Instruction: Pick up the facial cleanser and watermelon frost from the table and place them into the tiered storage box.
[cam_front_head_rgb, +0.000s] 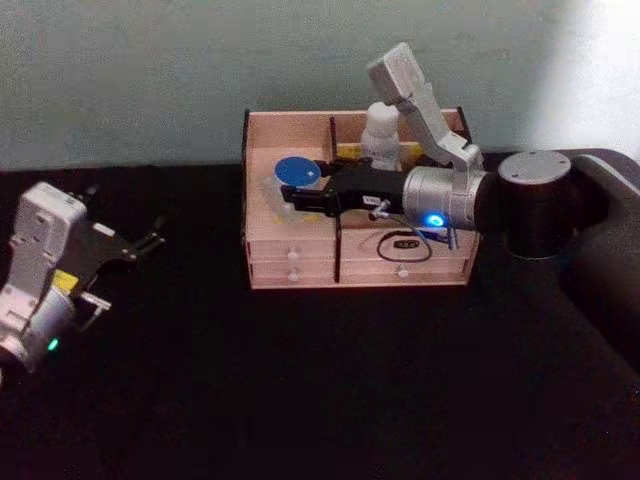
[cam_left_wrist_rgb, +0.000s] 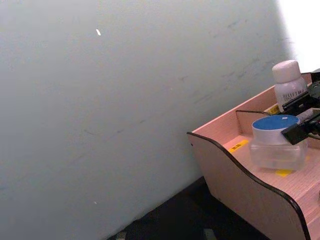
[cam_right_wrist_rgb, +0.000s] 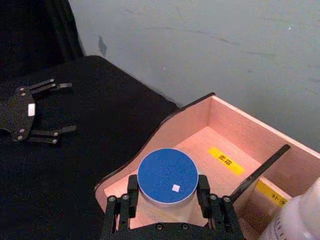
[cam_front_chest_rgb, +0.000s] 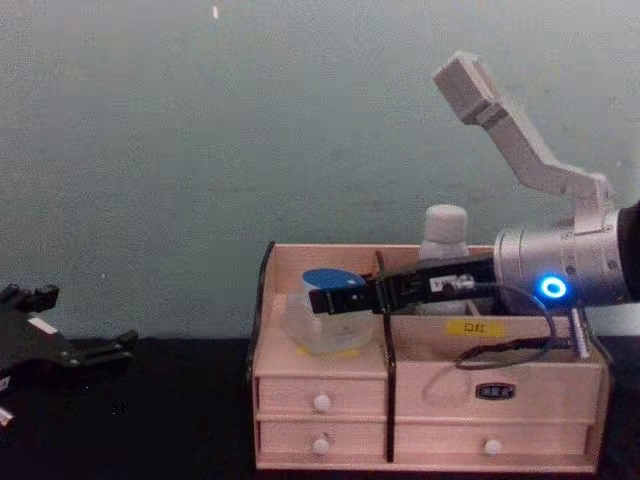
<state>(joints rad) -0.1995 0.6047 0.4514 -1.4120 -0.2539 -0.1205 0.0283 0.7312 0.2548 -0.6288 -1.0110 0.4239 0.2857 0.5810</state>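
The watermelon frost (cam_right_wrist_rgb: 167, 175), a squat clear jar with a blue lid, sits in the front left compartment of the tiered storage box (cam_front_head_rgb: 290, 125). My right gripper (cam_right_wrist_rgb: 167, 194) reaches over the box from the right, its black fingers (cam_right_wrist_rgb: 132, 192) pressed against both sides of the jar (cam_front_chest_rgb: 322, 318). The facial cleanser (cam_front_head_rgb: 380, 135), a tall white bottle, stands upright in the back right compartment (cam_front_chest_rgb: 444, 232). My left gripper (cam_front_head_rgb: 135, 265) hovers open and empty over the table, far left of the box.
The box (cam_front_chest_rgb: 430, 400) stands at the back of the black table against a pale wall, with white-knobbed drawers along its front. A black cable loops down from my right wrist over the front of the box (cam_front_head_rgb: 405, 245). Dark tabletop spreads in front and to the left.
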